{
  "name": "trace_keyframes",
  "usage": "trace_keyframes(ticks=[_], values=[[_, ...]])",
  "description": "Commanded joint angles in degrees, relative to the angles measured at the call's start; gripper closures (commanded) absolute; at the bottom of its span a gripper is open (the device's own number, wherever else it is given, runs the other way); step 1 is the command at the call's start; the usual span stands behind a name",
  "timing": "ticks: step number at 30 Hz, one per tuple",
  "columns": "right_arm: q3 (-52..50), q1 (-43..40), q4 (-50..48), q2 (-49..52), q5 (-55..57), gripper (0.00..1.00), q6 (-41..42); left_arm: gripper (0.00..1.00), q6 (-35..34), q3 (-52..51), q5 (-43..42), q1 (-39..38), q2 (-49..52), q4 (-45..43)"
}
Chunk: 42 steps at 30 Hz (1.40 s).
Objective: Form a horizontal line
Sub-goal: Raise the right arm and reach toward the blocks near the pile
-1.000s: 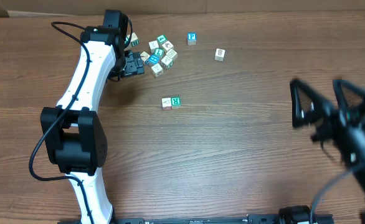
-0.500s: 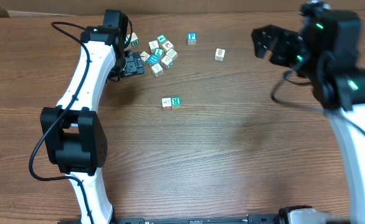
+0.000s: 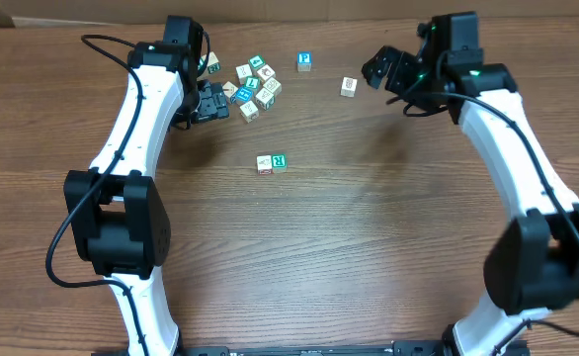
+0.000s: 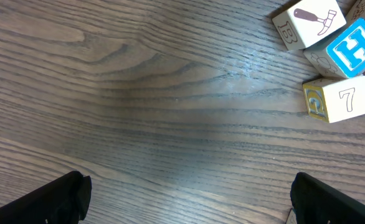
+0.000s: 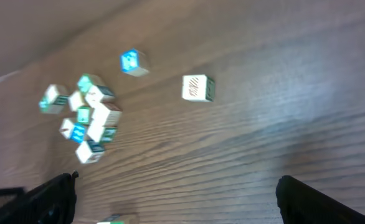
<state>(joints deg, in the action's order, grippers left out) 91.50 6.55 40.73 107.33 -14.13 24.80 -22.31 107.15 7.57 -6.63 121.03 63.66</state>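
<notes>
A red-marked cube (image 3: 264, 164) and a green "R" cube (image 3: 279, 160) sit edge to edge mid-table, the short start of a horizontal line. A pale tan cube (image 3: 349, 87) lies alone at the back; in the right wrist view the same cube (image 5: 198, 88) is blurred. My right gripper (image 3: 380, 71) hovers open just right of it, holding nothing (image 5: 182, 199). My left gripper (image 3: 222, 102) is open at the left edge of a cluster of cubes (image 3: 255, 87). Only bare wood lies between its fingers (image 4: 189, 202).
A blue-marked cube (image 3: 304, 61) lies alone to the right of the cluster. In the left wrist view a hammer cube (image 4: 307, 22), a blue "H" cube (image 4: 355, 50) and a "7" cube (image 4: 338, 99) sit at the upper right. The table's back edge is close behind.
The right arm has swung from the right side over to the back of the table, ending beside the tan cube. The left arm and all cubes have stayed put.
</notes>
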Motion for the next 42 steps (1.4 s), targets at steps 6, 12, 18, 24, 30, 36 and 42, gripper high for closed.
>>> trace_keyframes(ticks=[6, 12, 18, 24, 30, 36, 42], values=[[1.18, 6.75, -1.84, 5.4, 12.37, 0.0, 2.21, 0.0, 0.04, 0.79, 0.5, 0.24, -1.16, -0.02], [1.18, 12.11, -1.38, 5.64, 19.98, 0.0, 2.73, 0.0, 0.04, 0.79, 0.5, 0.24, -1.16, 0.0], [1.18, 14.08, -1.77, 5.64, 18.25, 0.0, 9.99, 0.01, 0.04, 0.79, 0.5, 0.24, -1.16, 0.0], [3.23, 13.68, -0.22, 4.96, 14.03, 0.19, 9.94, 0.0, 0.04, 0.79, 0.5, 0.24, -1.14, 0.0], [17.88, 12.48, 12.17, 4.96, 15.82, 0.25, 6.19, 0.0, 0.04, 0.79, 0.5, 0.24, -1.14, 0.0], [27.08, 12.35, 15.89, 4.96, 22.27, 0.1, 0.92, 0.01, 0.04, 0.79, 0.5, 0.24, -1.14, 0.0], [26.95, 12.35, 15.3, 6.29, 25.86, 0.04, 0.22, 0.0, 0.04, 0.79, 0.5, 0.24, -1.14, 0.0]])
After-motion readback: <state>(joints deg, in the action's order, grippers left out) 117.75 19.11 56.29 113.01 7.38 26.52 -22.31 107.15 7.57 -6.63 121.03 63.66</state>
